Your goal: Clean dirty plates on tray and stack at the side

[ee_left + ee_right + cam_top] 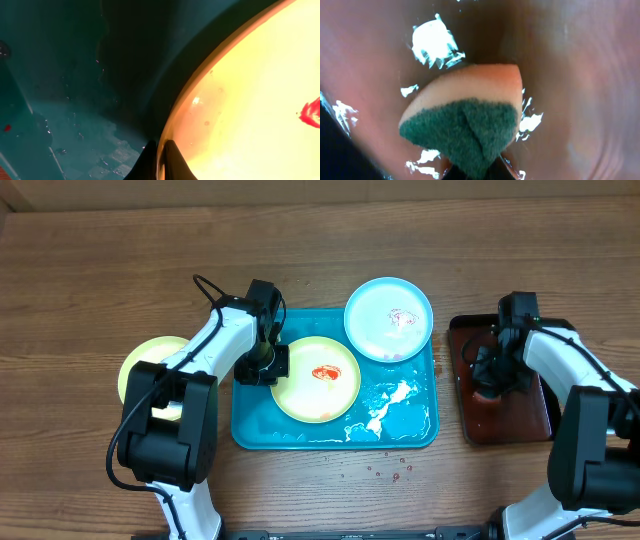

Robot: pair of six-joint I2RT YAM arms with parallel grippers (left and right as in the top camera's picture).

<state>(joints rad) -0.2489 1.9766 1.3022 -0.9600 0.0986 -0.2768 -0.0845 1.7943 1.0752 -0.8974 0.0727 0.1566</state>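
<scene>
Pinched at the bottom edge of our right wrist view is a sponge (465, 122), green scouring face toward us and pale peach foam behind. Our right gripper (472, 172) is clamped on its lower corner with dark fingers. Just past the fingertips the sponge meets the wet, glinting floor of the red-brown tray (580, 100). Our left gripper (161, 161) is closed on the rim of a yellow-green plate (240, 110), one finger on each side of the edge. The plate spreads out to the right of those fingers, and a red smear (311, 112) sits on its pale centre, well apart from the grip. Left of the fingers we see the wet floor of the turquoise tray (60, 125), in which this plate lies. From overhead, a light blue plate (388, 318) lies beyond and to the right of our left gripper, over the tray's far right corner. A second yellow-green plate (140, 360) rests on the table (100, 260) to that gripper's left, outside the tray and partly hidden by our arm. White foam (392, 402) streaks the tray floor between our two grippers.
</scene>
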